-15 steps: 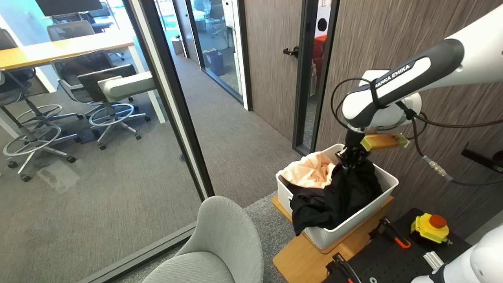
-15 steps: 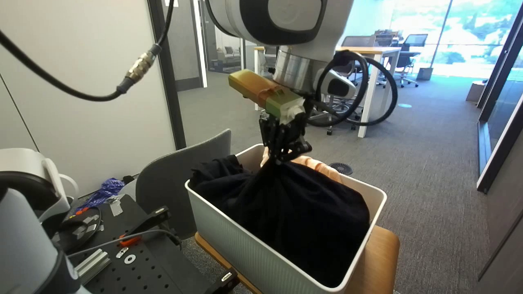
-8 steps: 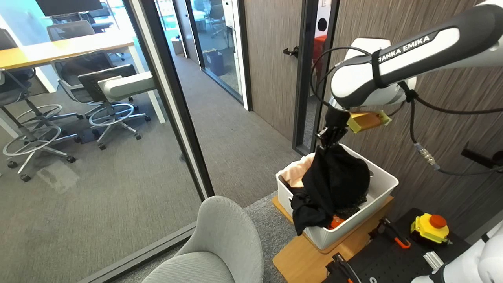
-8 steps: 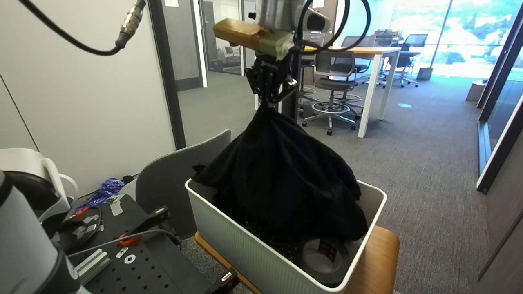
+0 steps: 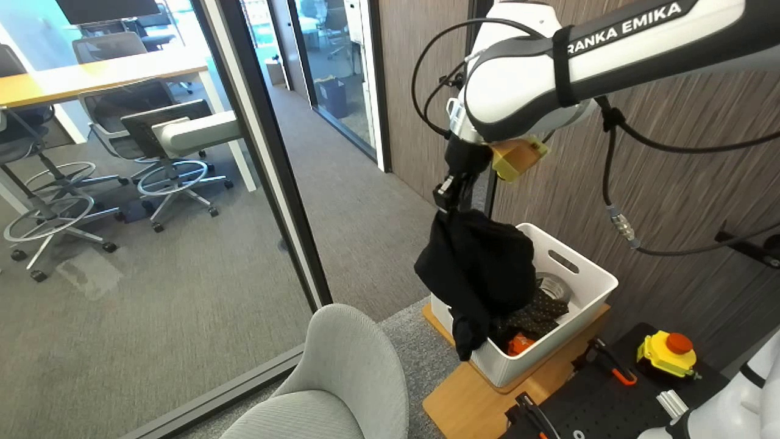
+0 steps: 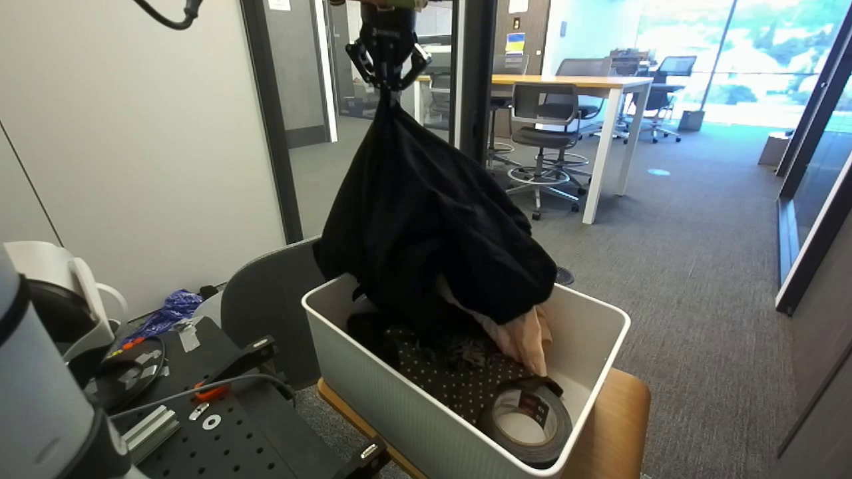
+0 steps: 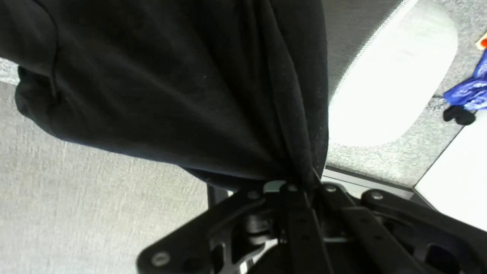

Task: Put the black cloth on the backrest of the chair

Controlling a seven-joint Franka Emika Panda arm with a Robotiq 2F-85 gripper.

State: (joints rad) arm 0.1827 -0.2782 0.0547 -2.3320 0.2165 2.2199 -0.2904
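The pincer [image 5: 450,204] holds the cloth [image 5: 481,262] up, bunched and hanging over the bin [image 5: 499,370].
In an exterior view, from the left: office chairs [image 5: 131,107], then the grey backrest [image 5: 365,341], with the cloth near it but apart. The pincer's jaws are pressed together on a gathered fold; below them the cloth fans out, its lowest end hanging by the bin's corner, and whether it touches the bin there cannot be told. In the bin lie dotted fabric [image 5: 539,314] and tape [image 5: 557,285]; an exterior view also shows peach fabric [image 6: 529,339] beneath the cloth. Farther right is a red button [image 5: 678,343] on a yellow box [image 5: 661,363].
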